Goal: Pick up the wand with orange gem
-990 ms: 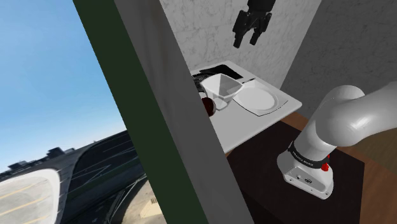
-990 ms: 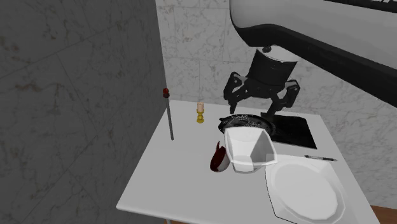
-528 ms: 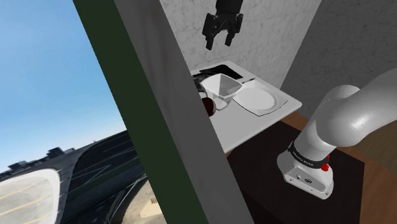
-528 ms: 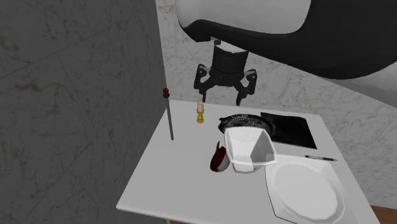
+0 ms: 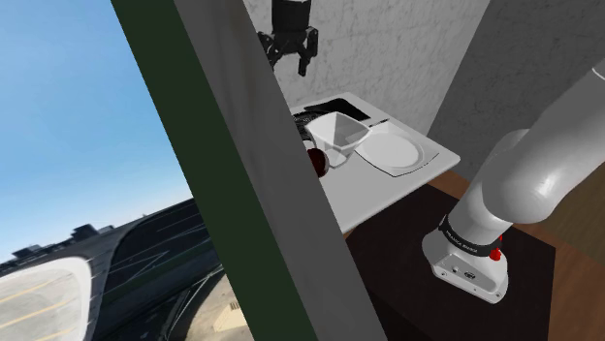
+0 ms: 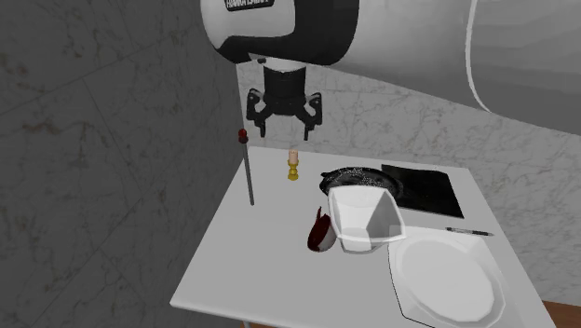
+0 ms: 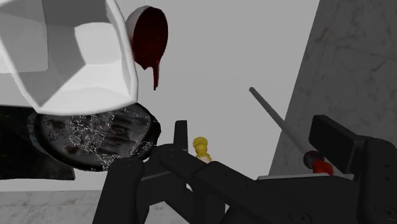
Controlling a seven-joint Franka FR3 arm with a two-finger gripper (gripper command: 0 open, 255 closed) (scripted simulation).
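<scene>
The wand [image 6: 249,173] is a thin grey rod standing upright near the table's far left corner in the second exterior view, with a small red-orange gem [image 6: 243,136] on top. My black gripper [image 6: 282,129] hangs open above the table's back edge, just to the right of the gem and above it, holding nothing. In the shoulder view the gripper [image 5: 288,58] is high up beside the grey wall edge, which partly hides it. Seen from the wrist, the wand [image 7: 280,122] slants toward the right finger [image 7: 356,162], and its gem [image 7: 322,167] lies close by that finger.
On the white table [image 6: 244,266] stand a small gold candlestick [image 6: 293,166], a dark round pan [image 6: 358,177], a white angular bowl [image 6: 366,219], a dark red object [image 6: 320,233], a white plate [image 6: 445,278], a black mat [image 6: 421,189] and a pen [image 6: 468,231]. Grey walls close the left and back.
The gripper has travelled leftward in both exterior views, from above the pan and mat to a spot beside the wand's gem. It stays open. Nothing on the table moved.
</scene>
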